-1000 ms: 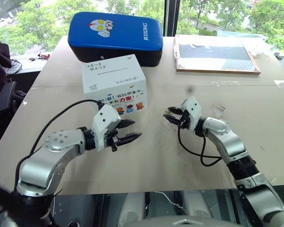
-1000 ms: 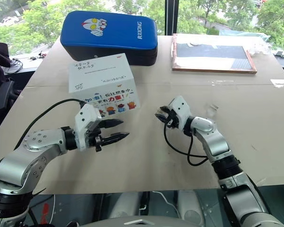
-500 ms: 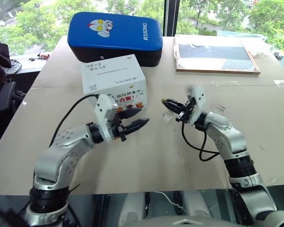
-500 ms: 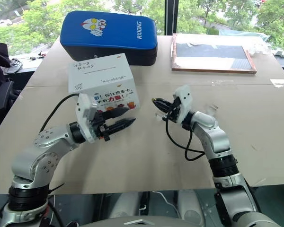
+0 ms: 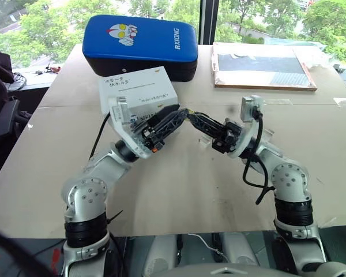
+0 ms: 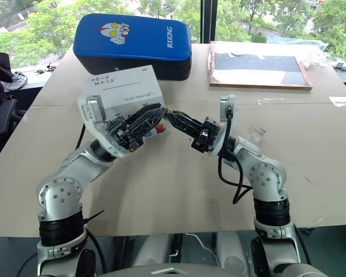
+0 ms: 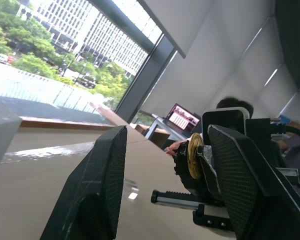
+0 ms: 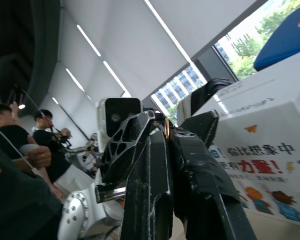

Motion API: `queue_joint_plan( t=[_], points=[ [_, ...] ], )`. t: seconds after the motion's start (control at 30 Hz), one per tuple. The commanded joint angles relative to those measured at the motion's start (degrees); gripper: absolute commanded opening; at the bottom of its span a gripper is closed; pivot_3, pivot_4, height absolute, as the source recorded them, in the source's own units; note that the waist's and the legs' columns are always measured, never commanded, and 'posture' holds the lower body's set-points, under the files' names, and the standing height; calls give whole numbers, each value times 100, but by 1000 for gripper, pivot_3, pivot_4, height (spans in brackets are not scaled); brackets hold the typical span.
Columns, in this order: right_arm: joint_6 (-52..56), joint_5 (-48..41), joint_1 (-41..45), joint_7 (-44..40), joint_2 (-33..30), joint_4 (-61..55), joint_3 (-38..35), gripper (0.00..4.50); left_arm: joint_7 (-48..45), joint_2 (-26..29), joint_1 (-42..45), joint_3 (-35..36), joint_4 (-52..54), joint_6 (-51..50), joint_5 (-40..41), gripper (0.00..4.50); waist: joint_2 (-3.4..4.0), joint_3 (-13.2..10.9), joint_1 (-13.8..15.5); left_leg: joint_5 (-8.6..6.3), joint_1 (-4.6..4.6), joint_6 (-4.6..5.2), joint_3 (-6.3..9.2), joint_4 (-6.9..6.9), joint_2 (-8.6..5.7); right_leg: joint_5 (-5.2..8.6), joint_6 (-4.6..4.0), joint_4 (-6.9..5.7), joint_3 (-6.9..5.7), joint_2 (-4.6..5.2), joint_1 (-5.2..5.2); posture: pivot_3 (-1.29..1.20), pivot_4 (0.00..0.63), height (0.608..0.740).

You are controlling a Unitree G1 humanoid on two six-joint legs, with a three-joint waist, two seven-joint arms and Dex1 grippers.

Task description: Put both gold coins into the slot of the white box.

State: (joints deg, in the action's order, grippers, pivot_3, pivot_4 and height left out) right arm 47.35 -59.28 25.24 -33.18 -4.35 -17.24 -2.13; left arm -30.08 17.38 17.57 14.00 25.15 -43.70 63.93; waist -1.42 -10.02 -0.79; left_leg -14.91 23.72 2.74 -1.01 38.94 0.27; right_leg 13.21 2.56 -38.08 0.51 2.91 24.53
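The white box (image 5: 139,92) stands on the table with its slot (image 5: 139,85) in the top face. In front of it, both arms are raised and their tips meet in the air. My right gripper (image 5: 190,117) is shut on a gold coin (image 7: 194,155), which stands on edge between its tips (image 8: 167,127). My left gripper (image 7: 167,132) is open. Its two fingers (image 7: 97,190) flank the coin and the right gripper's tip, and the coin is nearer one finger. I cannot tell whether that finger touches it.
A blue padded case (image 5: 141,43) lies behind the box. A flat framed board (image 5: 262,66) sits at the back right. A small clear plastic holder (image 5: 267,134) rests on the table (image 5: 190,190) behind my right arm. People (image 8: 20,135) sit in the room beyond.
Both grippers rose from low over the table and swung toward each other. The wrists rolled. The right tip with the coin now sits between the left gripper's open fingers.
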Motion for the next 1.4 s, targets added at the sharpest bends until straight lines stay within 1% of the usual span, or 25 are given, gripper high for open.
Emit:
queue_joint_plan(
  t=[0.03, 0.1, 0.13, 0.17, 0.2, 0.23, 0.6, 0.7, 0.83, 0.87, 0.93, 0.97, 1.0, 1.07, 1.13, 1.3, 1.4],
  points=[
    [59, -285, 41, 48, 5, -241, 26, 10, 17, -93, 63, -124, 132, 42, 326, 2364, 0, 0, 1, 0, 0, 0, -2, 0, 0, 0, 0, 0, 0, -1, 0, 0, 150, 740],
    [74, -361, 61, 74, 8, -231, 29, 0, 19, -116, 44, -205, 184, 44, 392, 1859, 0, 0, 2, 0, 0, 0, -3, 0, -1, 0, 0, 0, -3, -2, 0, 0, 150, 740],
    [81, -392, 78, 85, 10, -225, 24, 0, 24, -120, 34, -248, 200, 46, 407, 1316, 0, 0, 2, 0, 0, 0, -5, 1, -2, 0, 0, 1, -6, -2, 0, 0, 150, 740],
    [89, -420, 94, 94, 11, -220, 18, 0, 30, -123, 23, -286, 209, 54, 412, 901, 0, 0, 2, 0, 0, 0, -5, 1, -2, 0, 0, 1, -9, -2, 0, 0, 150, 740],
    [97, -453, 106, 104, 14, -218, 10, 0, 38, -128, 12, -317, 208, 53, 448, 394, 0, 0, 2, 0, 0, 0, -6, 1, -3, 0, 0, 1, -11, -2, 0, 0, 150, 740],
    [102, -475, 114, 113, 15, -217, 5, 0, 34, -127, -3, -353, 211, 43, 480, 27, 0, 0, 0, 0, 0, 0, -5, 1, -3, 0, 0, 1, -12, -3, 0, 0, 150, 740],
    [125, -710, 101, 212, -41, -224, 2, 0, 68, -126, 7, -463, 148, 89, 604, 27, 1, 0, 1, 0, 0, 1, -4, 1, -2, 0, 0, 2, -13, -8, -1, 0, 150, 740],
    [195, -855, 106, 192, -85, -191, -15, 965, 130, -146, 117, -433, 22, 213, 480, 0, 1, 0, 2, 0, 0, 1, -4, 1, -2, 0, 0, 2, -13, -8, -1, 0, 150, 740],
    [203, -849, 30, 264, -168, -214, -43, 2871, 251, -169, 373, -327, -126, 374, 447, 0, 1, 0, 2, 0, 0, 1, -2, 1, -2, 0, 1, 3, -13, -12, -2, 0, 150, 740],
    [182, -680, -11, 106, -343, -271, 24, 2871, 262, -99, 482, -270, -183, 395, 409, 0, 0, 0, 3, 0, 0, 1, -2, 1, -2, 0, 1, 3, -13, -12, -2, 0, 150, 740],
    [-72, -13, -112, -265, -786, -371, 290, 2871, 263, 105, 718, -127, -314, 383, 393, 0, 0, 0, 9, 0, 1, 1, -3, 2, -3, 0, 1, 4, -13, -12, -2, 0, 150, 740],
    [-270, 354, -154, -452, -1033, -407, 427, 2871, 237, 290, 878, -49, -399, 366, 333, 0, 1, 0, 8, 0, 0, 1, -2, 2, -4, 0, 1, 6, -14, -12, -3, 0, 150, 740],
    [-385, 526, -176, -534, -1160, -404, 463, 2871, 211, 437, 1007, 4, -476, 354, 285, 0, 0, 0, 10, 0, 1, 1, -3, 3, -4, 0, 1, 6, -13, -12, -4, 0, 150, 740],
    [-466, 493, -162, -476, -1212, -321, 287, 2871, 120, 775, 1287, 143, -705, 323, 253, 0, 0, 0, -3, 0, 2, 2, -1, 5, -5, 1, 2, 8, -16, -15, -3, 0, 150, 740],
    [-607, 670, -151, -565, -1325, -281, 260, 2871, -106, 1113, 1497, 223, -885, 268, 246, 0, 1, 0, -17, 0, 0, 2, -2, 4, -2, 1, 2, 8, -12, -20, -3, 0, 150, 740],
    [-971, 1255, -281, -868, -1586, -236, 450, 2871, -582, 1569, 1496, 119, -1070, 192, 10, 0, 1, -1, -1, 0, 0, 1, -4, 4, 0, 1, 2, 9, -10, -20, -3, 0, 150, 740],
    [-1471, 2099, -448, -1282, -2068, -166, 860, 2871, -874, 1751, 1337, 39, -1013, 169, -173, 0, 1, -1, 8, 0, 2, 1, -6, 4, -1, 1, 2, 13, -9, -17, -3, 0, 150, 740]
  ],
)
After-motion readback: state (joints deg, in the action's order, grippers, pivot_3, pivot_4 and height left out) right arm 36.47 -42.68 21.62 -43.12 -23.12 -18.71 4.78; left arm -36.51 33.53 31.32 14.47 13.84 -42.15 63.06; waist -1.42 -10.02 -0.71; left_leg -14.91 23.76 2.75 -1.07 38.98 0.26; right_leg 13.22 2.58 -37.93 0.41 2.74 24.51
